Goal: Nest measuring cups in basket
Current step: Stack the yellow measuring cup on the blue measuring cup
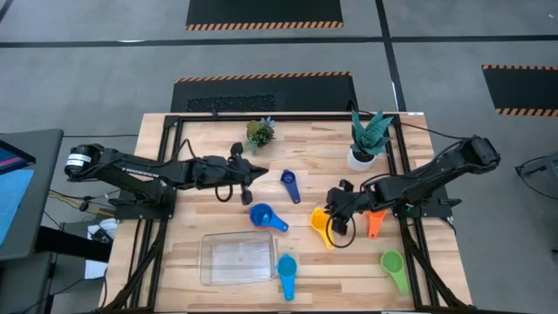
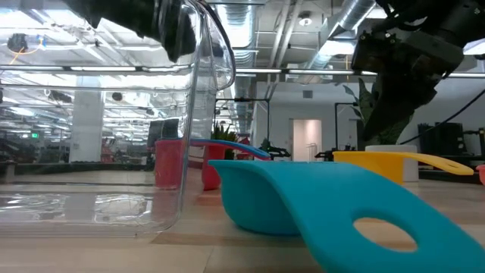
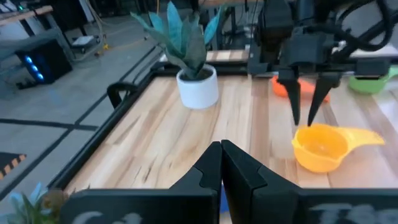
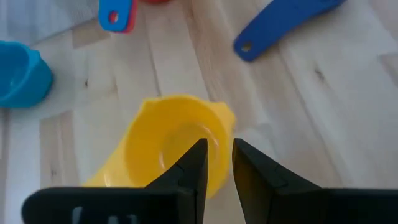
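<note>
The yellow measuring cup [image 1: 321, 225] sits upright on the table right of centre. My right gripper [image 1: 335, 212] hangs just above it, open by a narrow gap. Its fingers [image 4: 194, 167] stand on either side of the cup's rim [image 4: 221, 134], and no touch shows. My left gripper [image 1: 254, 173] is shut and empty, hovering left of the dark blue cup [image 1: 290, 183]. A blue cup [image 1: 264, 215], orange cup [image 1: 376, 223], green cup [image 1: 393, 265] and light blue cup [image 1: 287, 270] lie scattered. The clear basket [image 1: 235, 259] rests near the front edge.
Two potted plants stand at the far side, a small one [image 1: 260, 133] and a larger one in a white pot [image 1: 364, 144]. A black frame rail [image 1: 166, 166] borders the table. The light blue cup and the blue cup's handle lie between the basket and the yellow cup.
</note>
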You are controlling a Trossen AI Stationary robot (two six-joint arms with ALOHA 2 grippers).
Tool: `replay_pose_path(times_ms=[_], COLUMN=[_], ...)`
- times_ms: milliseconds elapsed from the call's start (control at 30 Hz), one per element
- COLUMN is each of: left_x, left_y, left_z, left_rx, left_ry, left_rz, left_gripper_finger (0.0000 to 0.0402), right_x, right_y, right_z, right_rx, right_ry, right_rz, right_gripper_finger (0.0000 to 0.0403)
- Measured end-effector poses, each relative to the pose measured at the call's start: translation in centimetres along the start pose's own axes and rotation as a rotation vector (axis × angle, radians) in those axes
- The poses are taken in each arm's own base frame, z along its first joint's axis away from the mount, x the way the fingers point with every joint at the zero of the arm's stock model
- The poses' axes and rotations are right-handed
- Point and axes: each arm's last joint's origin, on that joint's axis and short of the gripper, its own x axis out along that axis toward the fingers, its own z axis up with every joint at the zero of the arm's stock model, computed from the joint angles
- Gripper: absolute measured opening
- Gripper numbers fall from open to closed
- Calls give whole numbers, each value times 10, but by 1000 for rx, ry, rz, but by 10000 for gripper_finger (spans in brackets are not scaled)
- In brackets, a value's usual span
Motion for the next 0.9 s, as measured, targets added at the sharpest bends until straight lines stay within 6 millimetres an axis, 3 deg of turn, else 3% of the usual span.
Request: replay_pose_path(times_ms=[433,533,667,900], left_x=[0,0,0,-1], left_y=[0,0,-1,-1], left_z=[-4,-5,-7,-14], left_rx=[4,6,14,26], left_ry=[37,45,71,143], left_rz=[-2,-2,-2,-5], left_gripper_finger=[0,0,0,0], right_x=[32,40,44,19], right_y=[10,13,21,29], right_z=[-4,-2,13,72], right_rx=[-50,-58,-151,-363], right_ry=[80,100,71,-36], right_rz=[-103,-110,-108,-125], right_gripper_finger=[96,77,18,9])
